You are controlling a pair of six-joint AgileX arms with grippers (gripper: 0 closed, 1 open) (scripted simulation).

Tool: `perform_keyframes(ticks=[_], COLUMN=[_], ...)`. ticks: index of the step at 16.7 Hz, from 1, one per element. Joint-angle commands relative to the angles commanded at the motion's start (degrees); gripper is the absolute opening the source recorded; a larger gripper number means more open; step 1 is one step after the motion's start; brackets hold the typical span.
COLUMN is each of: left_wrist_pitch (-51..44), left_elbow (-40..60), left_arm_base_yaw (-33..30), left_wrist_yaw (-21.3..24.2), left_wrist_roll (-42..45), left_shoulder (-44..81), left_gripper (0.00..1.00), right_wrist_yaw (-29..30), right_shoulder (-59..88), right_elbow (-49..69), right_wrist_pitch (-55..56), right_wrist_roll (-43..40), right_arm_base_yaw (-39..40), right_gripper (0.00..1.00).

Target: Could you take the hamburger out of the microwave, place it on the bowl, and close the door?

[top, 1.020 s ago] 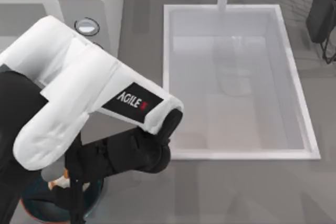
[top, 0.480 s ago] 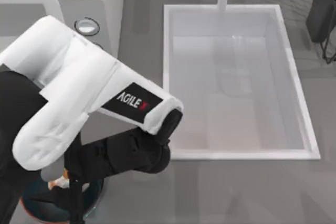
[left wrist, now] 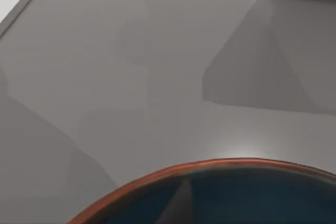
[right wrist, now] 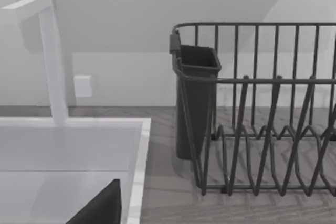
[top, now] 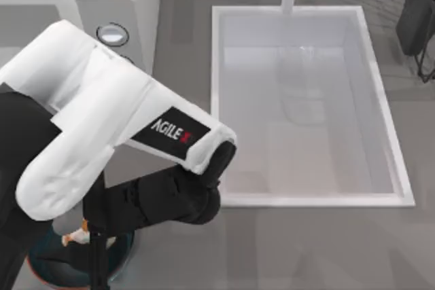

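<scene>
Left claw [top: 95, 249] hangs low over the bowl [top: 47, 273] at the near left of the tabletop [top: 306, 249], and you cannot tell how its fingers stand, since the arm's dark wrist covers them. Just beside the claw you can see the hamburger [top: 75, 237], a pale lump with orange edges sitting over the bowl; too little of it shows to tell which way its long axis runs. From your left wrist camera the bowl's reddish rim [left wrist: 210, 167] curves right under the claw. Behind your arm sits the microwave [top: 136, 5], one knob [top: 112, 33] facing up. Well to the right lies the sink [top: 306, 100]. Your right arm is parked by the dish rack [right wrist: 262, 108].
</scene>
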Motion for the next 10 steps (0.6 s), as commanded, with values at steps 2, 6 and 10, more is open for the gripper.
perform_keyframes(ticks=[2,6,10], left_wrist_pitch=[0.00,-0.49,6.34], left_elbow=[0.00,0.22,-3.10], left_arm_base_yaw=[0.00,-0.50,3.27], left_wrist_yaw=[0.00,-1.44,-0.11], left_wrist_roll=[0.00,-2.69,5.43], left_shoulder=[0.00,-3.18,-9.86], left_gripper=[1.00,1.00,1.00], right_wrist_yaw=[0.00,0.00,0.00], right_shoulder=[0.00,0.00,0.00], right_elbow=[0.00,0.00,0.00], right_wrist_pitch=[0.00,0.00,0.00], right_wrist_roll=[0.00,0.00,0.00], right_arm_base_yaw=[0.00,0.00,0.00], right_gripper=[1.00,1.00,1.00])
